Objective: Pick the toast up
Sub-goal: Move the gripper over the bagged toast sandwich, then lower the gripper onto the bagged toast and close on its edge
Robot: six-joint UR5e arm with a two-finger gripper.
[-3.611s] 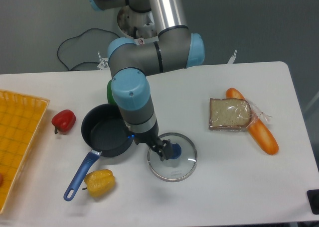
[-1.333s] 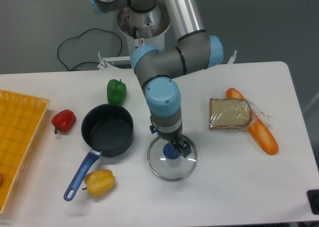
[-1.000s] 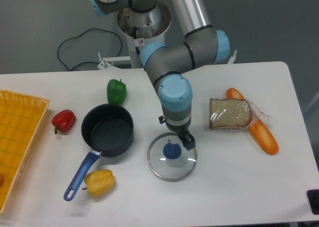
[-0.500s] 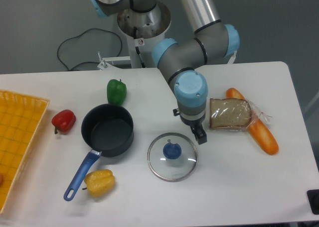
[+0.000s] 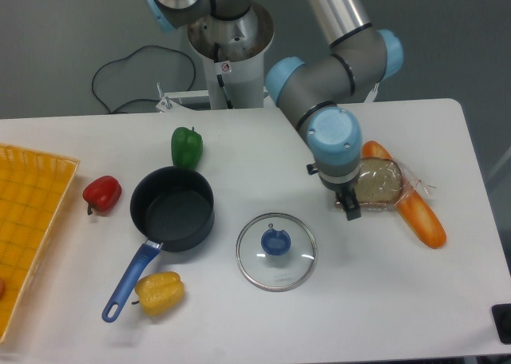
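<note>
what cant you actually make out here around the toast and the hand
Camera view, the only one:
- hand: its jaws' state, end-on and tiny.
- toast: left part, hidden behind the arm's wrist.
- Any contact between them: not discernible.
- yellow tray: cut off by the left edge.

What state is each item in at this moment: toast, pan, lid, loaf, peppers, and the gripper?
toast: wrapped in plastic, flat on the table, left part hidden by the arm, not lifted.
gripper: over the toast's left edge; fingers too hidden to tell open or shut.
pan: upright, uncovered, empty.
glass lid: flat on the table, knob up.
orange loaf: lying beside the toast.
green pepper, red pepper, yellow pepper: resting on the table.
</note>
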